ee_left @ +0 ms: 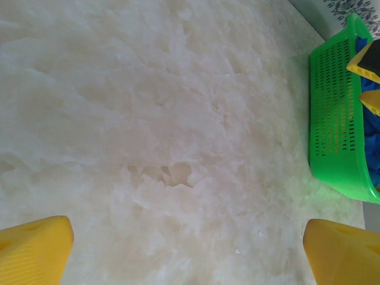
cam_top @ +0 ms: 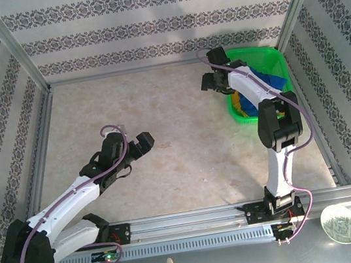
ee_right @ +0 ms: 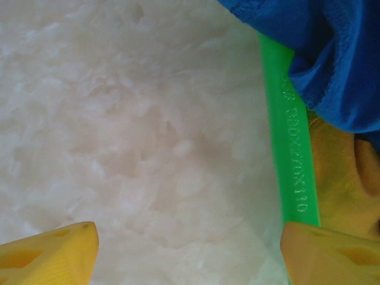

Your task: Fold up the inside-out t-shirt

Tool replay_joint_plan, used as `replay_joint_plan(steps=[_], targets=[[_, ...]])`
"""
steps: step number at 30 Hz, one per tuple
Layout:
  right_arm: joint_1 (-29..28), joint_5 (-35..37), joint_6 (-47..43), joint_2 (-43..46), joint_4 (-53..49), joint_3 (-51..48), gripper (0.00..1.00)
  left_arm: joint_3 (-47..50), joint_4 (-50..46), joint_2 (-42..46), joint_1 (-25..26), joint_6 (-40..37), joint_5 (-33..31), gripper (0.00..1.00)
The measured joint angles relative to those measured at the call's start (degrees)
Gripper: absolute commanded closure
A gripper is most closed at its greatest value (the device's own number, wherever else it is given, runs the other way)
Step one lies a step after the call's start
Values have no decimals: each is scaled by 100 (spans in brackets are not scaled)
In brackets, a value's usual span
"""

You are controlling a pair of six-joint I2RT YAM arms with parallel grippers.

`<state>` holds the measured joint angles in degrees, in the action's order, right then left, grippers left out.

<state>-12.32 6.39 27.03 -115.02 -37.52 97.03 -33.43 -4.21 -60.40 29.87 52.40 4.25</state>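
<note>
The right gripper [ee_right: 189, 252] hangs with its jaws spread wide and empty over the near rim of the green basket [ee_right: 289, 148]. The left gripper [ee_left: 189, 252] is also spread, above the bare table [ee_left: 148, 119]. The inside-out t-shirt [ee_right: 332, 53] lies bunched in the basket on a mustard garment [ee_right: 335, 184]. Expect light, limp cloth that drapes and may drag its neighbour. Pinch a raised fold near the rim.
</note>
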Motion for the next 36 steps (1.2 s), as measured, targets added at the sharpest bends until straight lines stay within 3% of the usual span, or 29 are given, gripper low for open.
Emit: replay_joint_plan(steps=[9, 20, 31, 36], targets=[[306, -372, -306, 140, -94, -92, 20, 7, 39, -42, 0, 42, 136, 1], [-186, -610, -46, 1488, 79, -1847, 19, -87, -17, -39, 2, 83, 378, 1], [669, -787, -4, 1749, 350, -2273, 19, -315, -173, 35, 103, 83, 452, 1], [776, -988, 9, 2059, 304, -2267, 18, -315, -197, 35, 131, 83, 431, 1]])
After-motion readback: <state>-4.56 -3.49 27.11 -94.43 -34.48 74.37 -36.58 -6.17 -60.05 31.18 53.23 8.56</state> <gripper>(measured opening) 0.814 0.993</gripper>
